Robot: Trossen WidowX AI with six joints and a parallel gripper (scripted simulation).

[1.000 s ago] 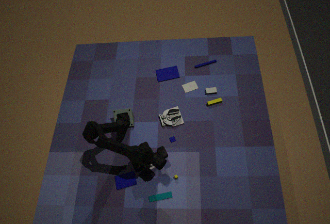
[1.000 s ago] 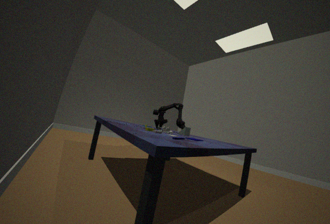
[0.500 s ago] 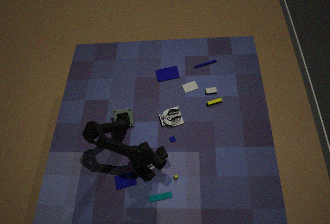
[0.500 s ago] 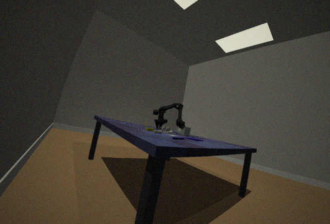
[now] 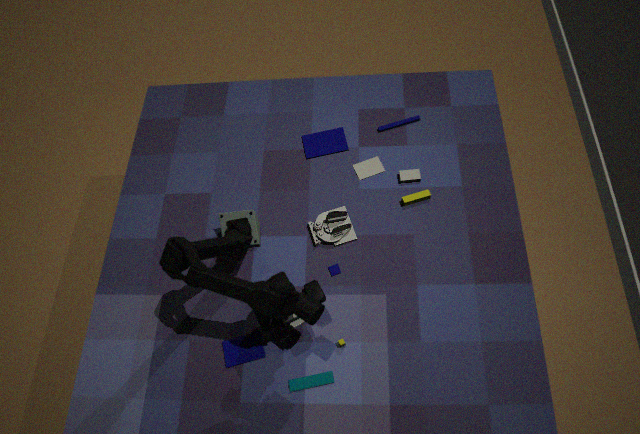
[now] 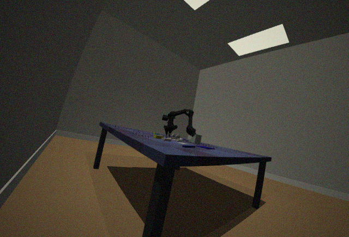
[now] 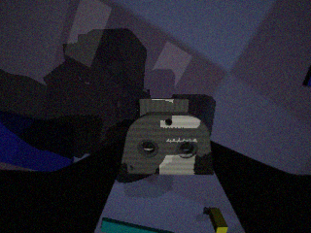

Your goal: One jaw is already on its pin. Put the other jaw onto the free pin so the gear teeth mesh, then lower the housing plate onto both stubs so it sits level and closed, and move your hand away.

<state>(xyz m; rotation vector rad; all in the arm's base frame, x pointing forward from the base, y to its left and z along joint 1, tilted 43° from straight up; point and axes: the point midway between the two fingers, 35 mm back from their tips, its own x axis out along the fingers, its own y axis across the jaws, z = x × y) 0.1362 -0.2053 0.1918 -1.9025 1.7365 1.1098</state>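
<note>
the gripper [image 6: 168, 134] [image 7: 165, 144] is pinching the grey housing plate [image 5: 295, 320] [image 7: 165, 133], its fingers set wide apart, one at each side of the piece. the wrist view shows the plate's two round holes side by side, with a smaller dark hole above them; whether it touches the table [image 5: 206, 171] [image 6: 214, 159] [image 7: 272, 97] cannot be told. from the top only a pale strip of it shows under the black arm [image 5: 222, 284] [image 6: 180, 113]. the white base [image 5: 321, 237] lies well apart from the gripper, carrying two dark jaw pieces side by side; the pins and the meshing of the teeth are too small to make out. the housing plate is off the base, so the mechanism is uncovered. a small blue square [image 5: 334, 269] lies between the base and the gripper. near the gripper are a blue slab [image 5: 240, 354] [image 7: 21, 146], partly hidden by the arm in the top view, a tiny yellow block [image 5: 341, 342] [image 7: 219, 220] and a teal bar [image 5: 311, 381] [image 7: 133, 226].
</note>
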